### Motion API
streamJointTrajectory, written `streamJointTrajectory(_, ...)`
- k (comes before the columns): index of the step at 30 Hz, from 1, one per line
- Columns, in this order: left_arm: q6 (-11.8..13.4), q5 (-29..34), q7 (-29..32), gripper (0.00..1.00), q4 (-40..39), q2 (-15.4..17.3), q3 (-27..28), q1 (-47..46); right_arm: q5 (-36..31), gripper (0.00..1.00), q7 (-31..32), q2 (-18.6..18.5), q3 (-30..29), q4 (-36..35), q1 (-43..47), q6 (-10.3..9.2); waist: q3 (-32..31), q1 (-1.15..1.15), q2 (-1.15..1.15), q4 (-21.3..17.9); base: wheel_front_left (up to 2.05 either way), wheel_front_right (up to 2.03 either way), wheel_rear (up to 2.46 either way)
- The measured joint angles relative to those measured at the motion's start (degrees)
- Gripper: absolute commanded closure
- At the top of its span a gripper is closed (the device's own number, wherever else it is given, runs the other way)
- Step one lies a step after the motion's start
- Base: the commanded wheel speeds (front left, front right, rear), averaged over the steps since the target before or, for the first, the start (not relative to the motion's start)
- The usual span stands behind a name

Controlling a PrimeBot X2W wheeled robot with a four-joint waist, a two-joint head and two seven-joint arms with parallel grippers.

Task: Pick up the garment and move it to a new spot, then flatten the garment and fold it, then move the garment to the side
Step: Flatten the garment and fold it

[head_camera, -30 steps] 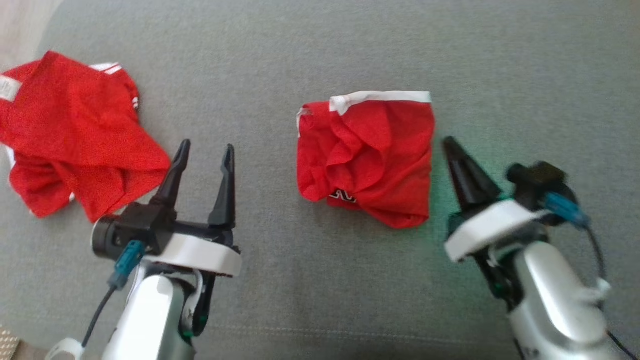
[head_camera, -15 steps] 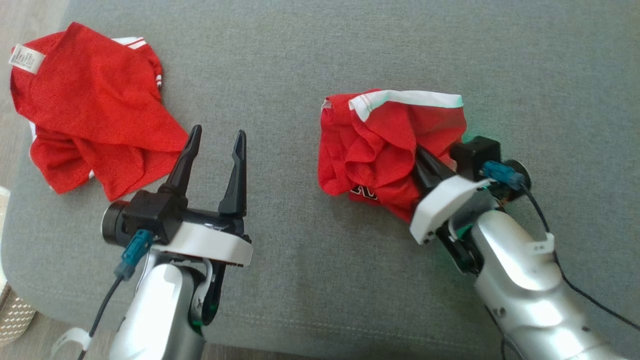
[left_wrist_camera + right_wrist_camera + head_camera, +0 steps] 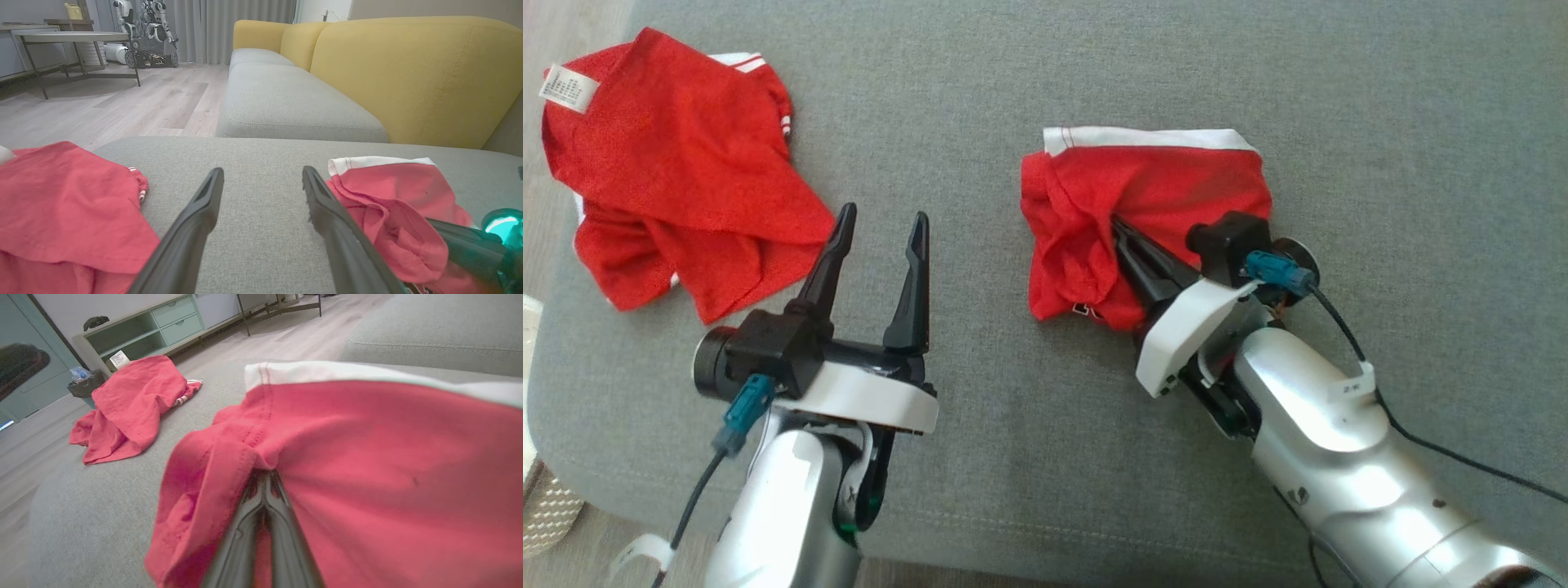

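As it stands: red white-banded garment (image 3: 1176, 184) roughly folded, still bunched at its left side.
Right gripper (image 3: 1117, 230): fingers pressed together, nosing into it.
Left gripper (image 3: 883, 214): fingers spread, empty.

Our grey cushion (image 3: 1045, 73), red garment (image 3: 1168, 180) bunched against our right fingers (image 3: 1143, 263), second red garment (image 3: 670, 163) left of our left fingers (image 3: 827, 265)

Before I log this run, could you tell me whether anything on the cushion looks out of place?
The white-banded red garment is bunched on its left side, where the right gripper pokes its shut fingers under a fold. The second red garment lies crumpled, overhanging the grey cushion at its left edge.
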Motion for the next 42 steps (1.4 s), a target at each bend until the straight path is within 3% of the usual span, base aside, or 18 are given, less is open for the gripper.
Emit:
streamJointTrajectory(15,-0.46,0.09,0.0,0.0,0.09,-0.27,0.22,-0.02,4.59,1.0,-1.78,0.08,9.06,-0.46,-1.73,0.0,-0.36,0.0,0.0,-0.68,0.0,0.0,0.0)
streamJointTrajectory(19,-0.47,0.19,0.0,0.0,0.48,-0.29,0.47,0.03,5.42,1.0,-4.3,-0.25,7.27,-3.66,-1.54,0.0,-1.4,0.0,0.0,-1.32,0.0,0.0,0.0)
streamJointTrajectory(24,-0.47,0.68,0.0,0.0,0.69,-0.23,1.07,0.41,5.53,1.0,-5.95,-3.81,-1.1,-10.72,2.06,0.0,-2.94,0.0,0.0,-2.73,0.0,0.0,0.0)
streamJointTrajectory(26,-0.47,0.68,0.0,0.0,0.7,-0.21,1.71,0.67,5.12,0.3,-6.03,-5.36,-5.68,-13.22,5.44,0.0,-3.55,0.0,0.0,-3.37,0.0,0.0,0.0)
streamJointTrajectory(27,-0.46,0.68,0.0,0.0,0.7,-0.15,1.98,0.97,4.64,0.0,-6.03,-5.72,-8.16,-14.38,7.25,0.0,-3.85,0.0,0.0,-3.66,0.0,0.0,0.0)
streamJointTrajectory(32,-0.45,0.68,0.01,0.0,0.8,0.42,2.46,2.57,0.81,0.0,-5.2,-6.65,-20.68,-21.15,15.17,0.0,-5.23,0.0,0.0,-5.05,0.0,0.0,0.0)
streamJointTrajectory(42,-0.41,0.68,0.0,0.0,0.6,2.15,4.02,3.6,-6.89,0.0,1.66,-4.49,-34.14,-34.3,25.55,0.0,-7.89,0.0,0.0,-6.75,0.0,0.0,0.0)
